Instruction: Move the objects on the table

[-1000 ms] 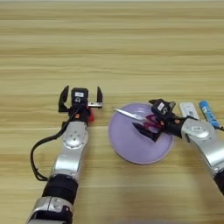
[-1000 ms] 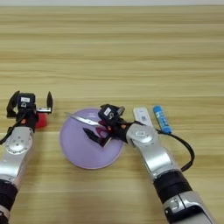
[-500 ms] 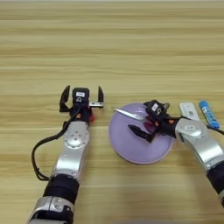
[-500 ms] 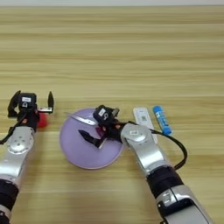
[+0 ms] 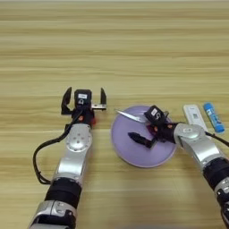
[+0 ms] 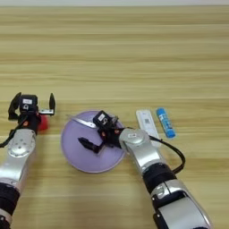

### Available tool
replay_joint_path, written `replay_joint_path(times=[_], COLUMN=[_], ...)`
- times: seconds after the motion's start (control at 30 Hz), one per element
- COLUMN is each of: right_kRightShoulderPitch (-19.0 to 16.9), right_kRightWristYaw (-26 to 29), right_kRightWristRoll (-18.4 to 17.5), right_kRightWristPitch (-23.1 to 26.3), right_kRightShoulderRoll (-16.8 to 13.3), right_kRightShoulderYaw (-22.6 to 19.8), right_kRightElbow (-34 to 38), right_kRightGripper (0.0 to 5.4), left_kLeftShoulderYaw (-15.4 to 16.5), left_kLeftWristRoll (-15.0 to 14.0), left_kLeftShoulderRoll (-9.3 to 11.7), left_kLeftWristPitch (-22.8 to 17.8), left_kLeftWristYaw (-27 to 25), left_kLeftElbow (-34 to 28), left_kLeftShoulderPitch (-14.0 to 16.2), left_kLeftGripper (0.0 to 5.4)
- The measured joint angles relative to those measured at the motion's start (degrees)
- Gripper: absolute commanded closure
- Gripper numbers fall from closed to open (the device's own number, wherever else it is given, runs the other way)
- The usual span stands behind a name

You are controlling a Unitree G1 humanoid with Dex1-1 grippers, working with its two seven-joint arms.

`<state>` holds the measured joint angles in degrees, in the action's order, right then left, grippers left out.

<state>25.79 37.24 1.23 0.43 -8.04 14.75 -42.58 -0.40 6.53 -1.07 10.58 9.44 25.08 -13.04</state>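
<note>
Left eye view shows your right gripper (image 5: 150,129) open above the scissors (image 5: 142,125) over the plate (image 5: 129,152); they're stiff, slick metal, so grip the handles, while your left gripper (image 5: 84,99) gapes above the red block (image 5: 89,120).

Light wooden table (image 5: 134,49), lengthwise grain, perhaps evenly lit.

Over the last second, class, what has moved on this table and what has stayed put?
The right gripper has slid leftward across the lilac plate toward its middle. The left gripper stays open above the red block. The blue glue stick and white card have not moved.
</note>
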Motion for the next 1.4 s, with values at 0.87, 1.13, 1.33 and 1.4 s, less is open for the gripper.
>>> replay_joint_path(times=[0.87,1.13,1.33,1.4], right_kRightShoulderPitch=[3.08,3.62,3.65,3.65], right_kRightWristYaw=[-0.66,-0.69,-0.59,-0.58], right_kRightWristRoll=[1.74,1.97,1.98,1.98], right_kRightWristPitch=[-4.95,-6.09,-6.17,-6.21], right_kRightShoulderRoll=[1.71,2.0,2.07,2.09], right_kRightShoulderYaw=[-1.01,-1.48,-1.63,-1.65], right_kRightElbow=[-9.75,-11.36,-11.5,-11.49], right_kRightGripper=[2.17,3.11,3.69,3.85], left_kLeftShoulderYaw=[-0.38,-0.39,-0.39,-0.41], left_kLeftWristRoll=[0.05,0.05,0.05,0.05], left_kLeftShoulderRoll=[-0.1,-0.11,-0.21,-0.24], left_kLeftWristPitch=[-0.03,-0.03,-0.03,-0.03], left_kLeftWristYaw=[0.32,0.35,0.37,0.37], left_kLeftElbow=[-0.4,-0.4,-0.4,-0.4], left_kLeftShoulderPitch=[0.0,0.0,0.0,0.0], left_kLeftGripper=[0.0,0.0,0.0,0.0])
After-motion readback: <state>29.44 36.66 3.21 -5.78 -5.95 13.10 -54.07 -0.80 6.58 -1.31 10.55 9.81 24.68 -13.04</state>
